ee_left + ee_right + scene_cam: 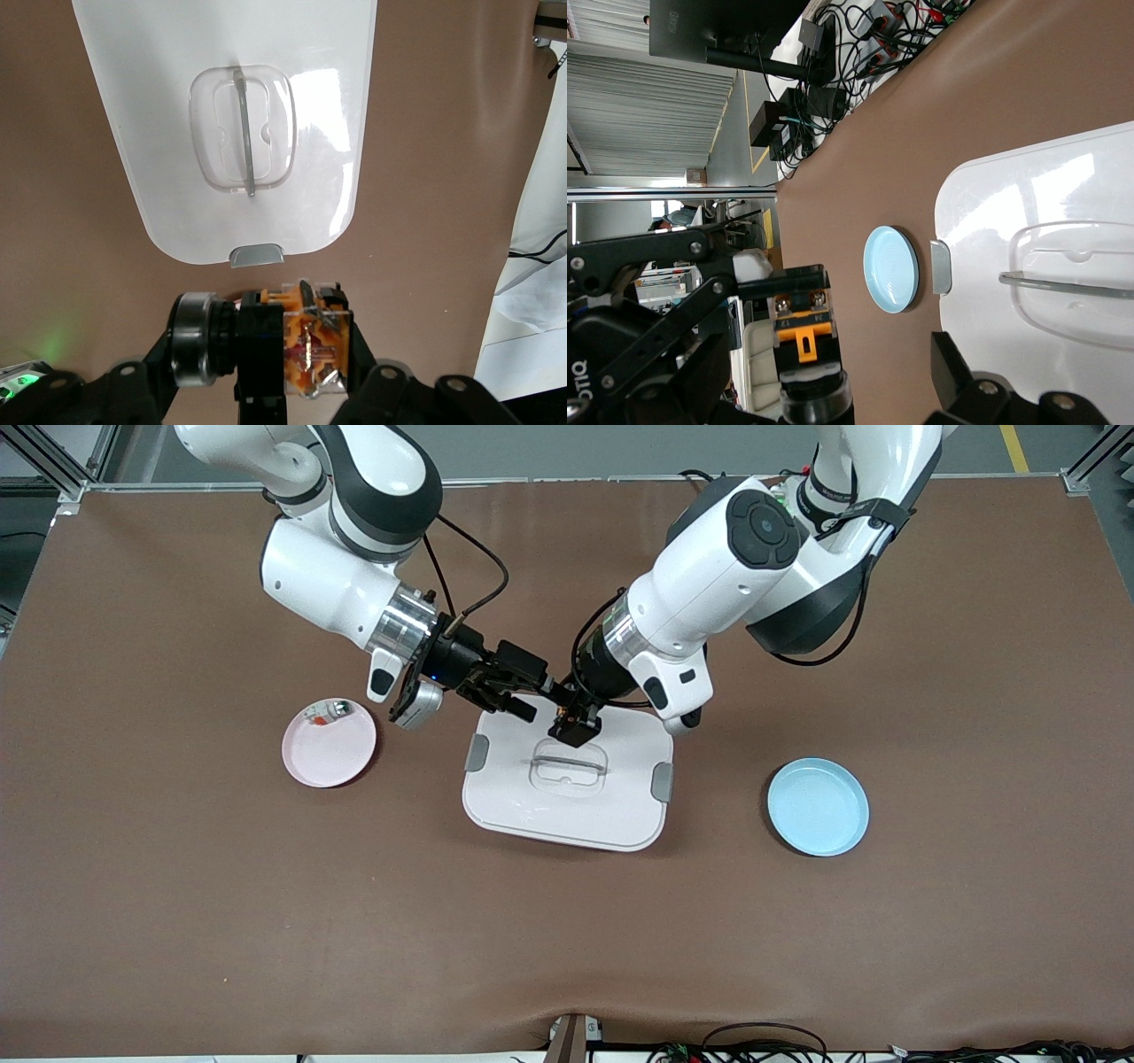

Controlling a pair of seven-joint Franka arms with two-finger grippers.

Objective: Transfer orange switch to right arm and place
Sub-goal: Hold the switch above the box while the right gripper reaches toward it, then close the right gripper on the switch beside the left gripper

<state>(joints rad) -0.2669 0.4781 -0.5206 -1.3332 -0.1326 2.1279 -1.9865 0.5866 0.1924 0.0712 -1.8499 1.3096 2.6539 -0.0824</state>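
Spanning nearly the whole front view, a brown table mat carries everything. Two white Franka arms reach in from the top edge toward the middle: the left arm from its base at the view's right, the right arm from the view's left.

At mid-table lies a white rectangular container lid with grey latches at its two short ends and a clear recessed handle in its centre. Both grippers meet over the lid's edge nearest the robot bases.

A pale blue plate sits on the mat toward the left arm's end of the table, well apart from the lid. A pink plate sits toward the right arm's end; on its rim nearest the bases rests a small silver-white part with orange and green bits.

Left gripper: over the lid, fingers clamped on the orange switch. Left wrist view shows the switch's orange face with metal contacts, and a black barrel with a silver ring projecting from its side. The switch is off the table, held in the air.

Right gripper: just beside the left gripper, over the same lid edge, fingers spread wide. In the right wrist view the switch shows between its fingers, held by the left gripper's black linkage; whether the right fingers touch the switch cannot be told.
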